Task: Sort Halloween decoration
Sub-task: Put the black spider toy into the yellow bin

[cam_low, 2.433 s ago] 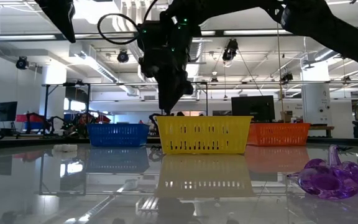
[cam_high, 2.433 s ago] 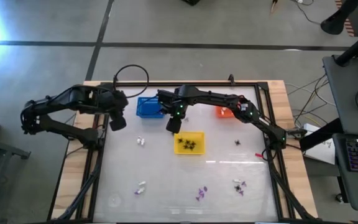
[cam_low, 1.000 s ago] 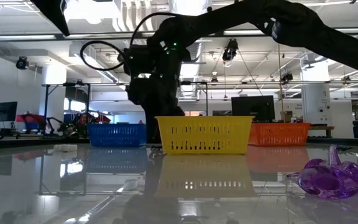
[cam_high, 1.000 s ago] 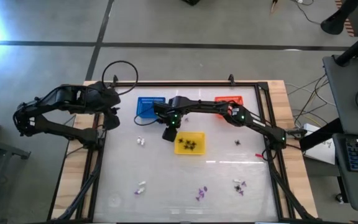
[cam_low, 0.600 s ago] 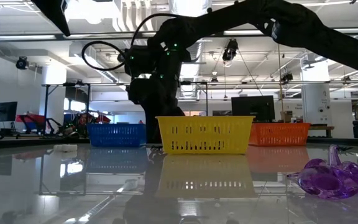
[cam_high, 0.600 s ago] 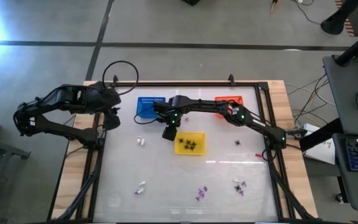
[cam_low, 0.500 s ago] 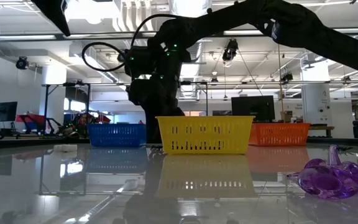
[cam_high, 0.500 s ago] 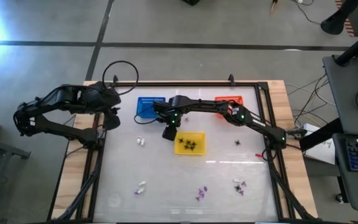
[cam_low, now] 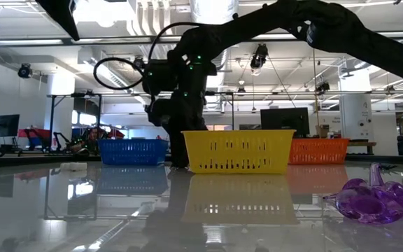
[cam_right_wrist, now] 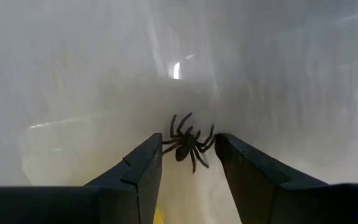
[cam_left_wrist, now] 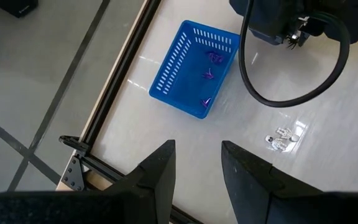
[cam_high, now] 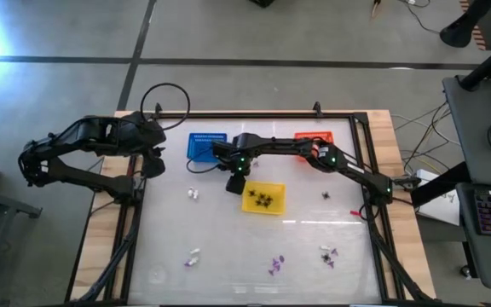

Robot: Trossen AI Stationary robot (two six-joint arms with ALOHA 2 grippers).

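My right gripper (cam_high: 234,183) is low over the table, close beside the left wall of the yellow basket (cam_high: 263,199), which holds several black spiders. In the right wrist view its open fingers stand on either side of one black spider (cam_right_wrist: 188,144) lying on the table. My left gripper (cam_high: 154,164) waits open above the table's left edge. The blue basket (cam_left_wrist: 194,68) holds purple trinkets. A white trinket (cam_left_wrist: 283,138) lies on the table near it. More white (cam_high: 193,255), purple (cam_high: 276,264) and black (cam_high: 325,196) trinkets lie scattered. My right gripper points down at the table with the black spider's legs (cam_right_wrist: 169,142) close to both fingers (cam_right_wrist: 143,163). I cannot tell whether they touch. I also cannot tell whether the gripper touches the yellow basket's left wall (cam_low: 187,150), because the gripper's own body hides that spot.
The orange basket (cam_high: 314,145) stands at the far edge, partly under my right arm. A mixed cluster of trinkets (cam_high: 328,255) lies near the right near corner. A purple trinket (cam_low: 369,199) sits close to the low camera. A raised frame borders the table (cam_high: 135,256).
My right gripper has moved down toward the table. The yellow basket has slid a short way toward the right and near edges. My left arm has kept still.
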